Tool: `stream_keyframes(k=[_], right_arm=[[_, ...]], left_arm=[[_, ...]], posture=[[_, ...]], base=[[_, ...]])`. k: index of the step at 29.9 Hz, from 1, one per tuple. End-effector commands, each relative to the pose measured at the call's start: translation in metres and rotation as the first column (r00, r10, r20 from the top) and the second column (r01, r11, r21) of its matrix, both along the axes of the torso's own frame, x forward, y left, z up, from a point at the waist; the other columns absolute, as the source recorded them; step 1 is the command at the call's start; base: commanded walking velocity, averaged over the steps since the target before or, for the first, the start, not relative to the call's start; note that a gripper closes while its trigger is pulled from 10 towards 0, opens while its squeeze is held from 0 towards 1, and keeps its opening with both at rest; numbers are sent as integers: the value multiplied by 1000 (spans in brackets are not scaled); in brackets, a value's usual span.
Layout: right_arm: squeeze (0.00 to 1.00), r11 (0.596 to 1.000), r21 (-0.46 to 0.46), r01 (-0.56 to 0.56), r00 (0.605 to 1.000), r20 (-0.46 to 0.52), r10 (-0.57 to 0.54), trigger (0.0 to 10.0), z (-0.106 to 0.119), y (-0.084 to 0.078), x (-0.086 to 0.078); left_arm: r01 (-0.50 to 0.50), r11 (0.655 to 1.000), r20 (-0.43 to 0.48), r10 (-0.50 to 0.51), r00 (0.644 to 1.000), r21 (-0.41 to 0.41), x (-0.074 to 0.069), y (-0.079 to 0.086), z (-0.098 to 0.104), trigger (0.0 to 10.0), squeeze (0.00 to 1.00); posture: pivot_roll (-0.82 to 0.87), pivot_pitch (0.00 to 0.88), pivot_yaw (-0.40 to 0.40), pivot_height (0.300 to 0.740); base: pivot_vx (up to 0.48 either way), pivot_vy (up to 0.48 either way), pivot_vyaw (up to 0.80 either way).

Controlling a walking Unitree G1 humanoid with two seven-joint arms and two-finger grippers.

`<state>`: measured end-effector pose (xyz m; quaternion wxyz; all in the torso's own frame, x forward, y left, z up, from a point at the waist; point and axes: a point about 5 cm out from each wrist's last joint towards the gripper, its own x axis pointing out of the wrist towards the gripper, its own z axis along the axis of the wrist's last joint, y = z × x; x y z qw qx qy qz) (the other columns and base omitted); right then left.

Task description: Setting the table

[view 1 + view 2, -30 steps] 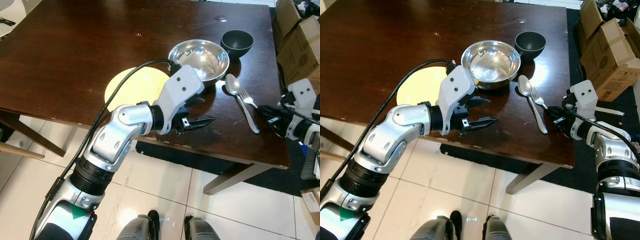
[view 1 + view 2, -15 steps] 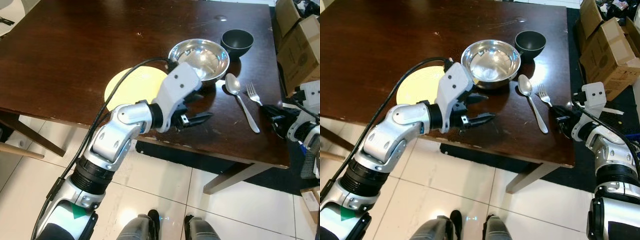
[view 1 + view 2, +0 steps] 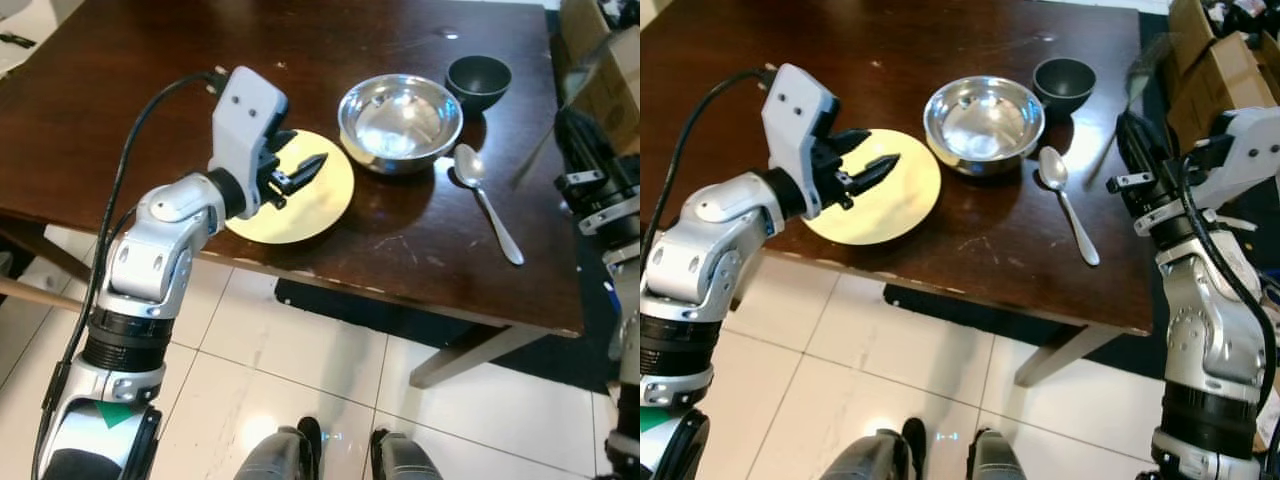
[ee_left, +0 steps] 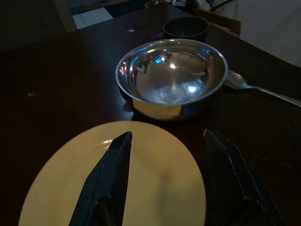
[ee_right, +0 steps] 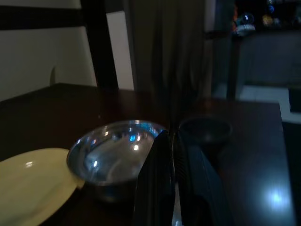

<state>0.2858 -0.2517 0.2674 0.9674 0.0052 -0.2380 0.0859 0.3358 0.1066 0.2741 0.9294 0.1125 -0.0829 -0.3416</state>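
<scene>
My left gripper (image 3: 300, 170) hovers parted and empty over the round yellow plate (image 3: 318, 205), ready to reposition it. My right gripper (image 5: 173, 155) is pinched closed, apparently on the blurred fork (image 3: 1137, 75), lifted for placing.

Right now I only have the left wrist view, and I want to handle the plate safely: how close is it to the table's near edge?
Observer: The yellow plate lies right by the near edge of the table, under the open left gripper.
Operator: Is the right arm in my way?
Observer: Likely not. The right gripper is raised beside the table's right edge, past the spoon, with its fingers pressed together.
</scene>
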Motion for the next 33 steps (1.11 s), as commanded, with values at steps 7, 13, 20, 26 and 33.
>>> stream_keyframes(k=[7,13,20,26,33], right_arm=[[0,995,32,93,993,-80,-90,10000,-19,8,-6],[0,982,-27,187,977,-97,-189,10000,-25,14,-15],[0,991,-38,131,986,-97,-134,10000,-35,45,-18],[0,994,-44,102,988,-112,-107,10000,-39,56,-16],[0,986,-64,156,979,-119,-163,10000,-39,44,-16]], left_arm=[[-16,1000,-3,16,1000,-1,0,-4,-4,10000,0],[0,1000,-5,0,1000,2,-7,-4,-8,10000,0],[-9,1000,-12,9,1000,-10,-11,-9,-17,10000,0],[-20,1000,-14,20,1000,-14,-10,-9,-18,10000,0],[-31,999,-14,31,999,-11,-8,-9,-18,10000,0]], posture=[[-155,139,148,740],[-152,135,152,740],[-160,135,159,740],[-159,134,158,740],[-159,138,161,740]], base=[[0,0,0],[0,0,0],[0,0,0],[0,0,0],[0,0,0]])
